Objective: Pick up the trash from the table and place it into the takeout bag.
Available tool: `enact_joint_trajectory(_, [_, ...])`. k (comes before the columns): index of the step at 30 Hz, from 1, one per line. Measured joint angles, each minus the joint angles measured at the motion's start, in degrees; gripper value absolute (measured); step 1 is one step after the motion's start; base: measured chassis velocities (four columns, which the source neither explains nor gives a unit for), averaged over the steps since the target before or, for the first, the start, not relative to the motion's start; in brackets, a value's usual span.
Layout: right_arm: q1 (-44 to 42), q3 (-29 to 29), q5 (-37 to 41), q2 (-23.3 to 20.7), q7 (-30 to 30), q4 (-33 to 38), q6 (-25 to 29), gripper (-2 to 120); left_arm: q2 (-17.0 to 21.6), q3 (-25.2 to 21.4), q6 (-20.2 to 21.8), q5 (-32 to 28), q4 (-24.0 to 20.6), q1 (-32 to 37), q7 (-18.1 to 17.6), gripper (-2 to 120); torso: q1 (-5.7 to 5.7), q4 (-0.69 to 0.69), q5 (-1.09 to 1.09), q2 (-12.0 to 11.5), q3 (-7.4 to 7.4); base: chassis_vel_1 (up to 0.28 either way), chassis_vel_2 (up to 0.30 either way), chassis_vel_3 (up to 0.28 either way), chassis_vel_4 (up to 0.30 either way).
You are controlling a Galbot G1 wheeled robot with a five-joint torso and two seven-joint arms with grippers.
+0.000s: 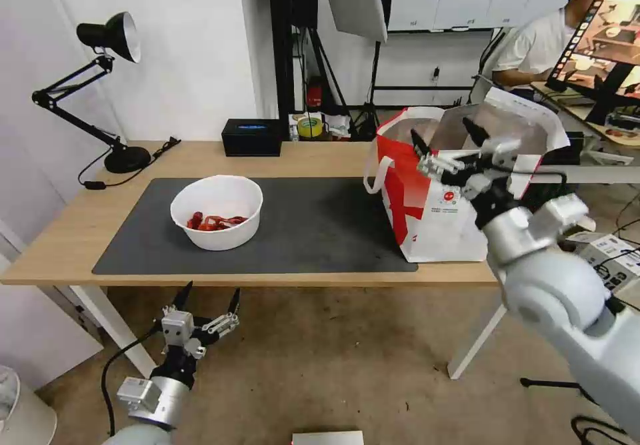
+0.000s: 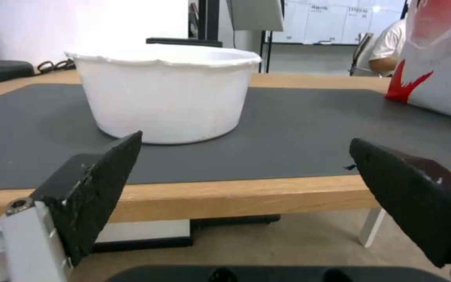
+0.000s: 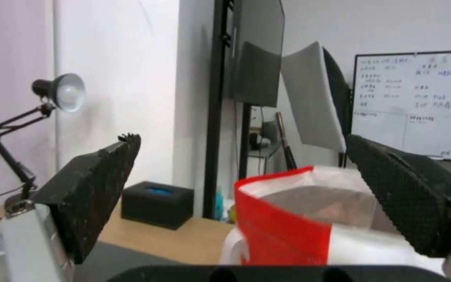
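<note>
I read this as the gap between one drop and the next pick: my right gripper [image 1: 448,140] hangs over the open mouth of the large boxy red-and-white takeout bag [image 1: 427,212] with its silver foil lining, black fingers spread apart and nothing between them, while the white round bowl with red scraps [image 1: 217,220] sits on the dark grey rectangular mat [image 1: 320,232], well apart from the bag. My left gripper [image 1: 208,302] is low, just above table height and in front of the near edge of the long light-wood table [image 1: 63,242], jaws wide and empty; from its wrist camera the bowl [image 2: 165,94] stands straight ahead past the table lip. To my eye the bowl is the one piece of trash left out on the mat, so the next move calls for moving the left gripper forward above the table edge, then taking the bowl by its thin rim or wall and keeping it level so the scraps stay in. Room is generous: the mat is bare between bowl and bag. The things to mind are the table's front edge ahead of and slightly below the left fingers, the bag's upright walls and white loop handle [image 1: 375,168], and, further off, the black tissue box [image 1: 251,137] and black desk lamp [image 1: 107,85] along the back.
</note>
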Motion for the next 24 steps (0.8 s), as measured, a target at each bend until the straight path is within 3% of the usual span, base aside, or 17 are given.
enact_joint_trajectory(10, [-16.0,4.6,-5.1,5.7,0.4,2.2,1.8,100,0.2,-0.3,-0.7,-0.3,0.4,0.0,-0.1,100,0.00,0.00,0.01,0.0,0.00,0.000,0.000,0.000,0.000])
enact_joint_trajectory(14, [-24.1,6.1,-9.6,10.9,0.2,2.0,3.8,100,0.8,-0.5,-0.8,-0.9,1.1,-0.4,-0.1,100,0.00,0.00,0.00,0.0,0.00,0.000,0.000,0.000,0.000])
enact_joint_trajectory(24, [-34.9,5.1,-17.6,19.0,-0.8,-1.3,8.1,100,1.4,-0.8,-0.8,-1.5,1.8,-0.8,-0.1,100,0.00,-0.01,0.00,0.0,0.00,0.000,0.000,0.000,0.000])
